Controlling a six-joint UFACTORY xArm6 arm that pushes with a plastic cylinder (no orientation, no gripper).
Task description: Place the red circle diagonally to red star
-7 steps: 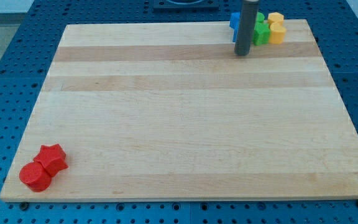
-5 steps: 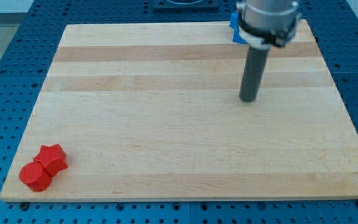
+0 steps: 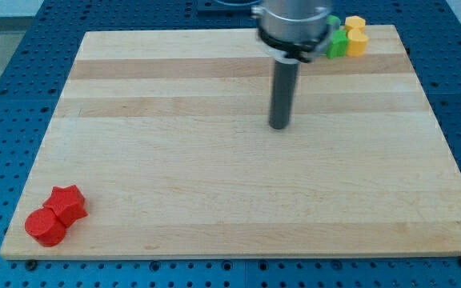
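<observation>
Red circle sits at the table's bottom-left corner in the view, touching the red star; the star is just up and to the right of it, so the pair lies on a diagonal.

My tip is well apart from both, far to the upper right of the red circle, on bare wood around the table's upper middle. No block touches it. The tool is a plain rod, nothing to clench or release, and it is holding nothing.

Further from the red circle, at the table's top-right corner: green blocks and yellow blocks bunched together, partly hidden behind the arm's body; shapes can't be made out.

Table is light wood in lengthwise planks, resting on a blue perforated base that shows on all sides.
</observation>
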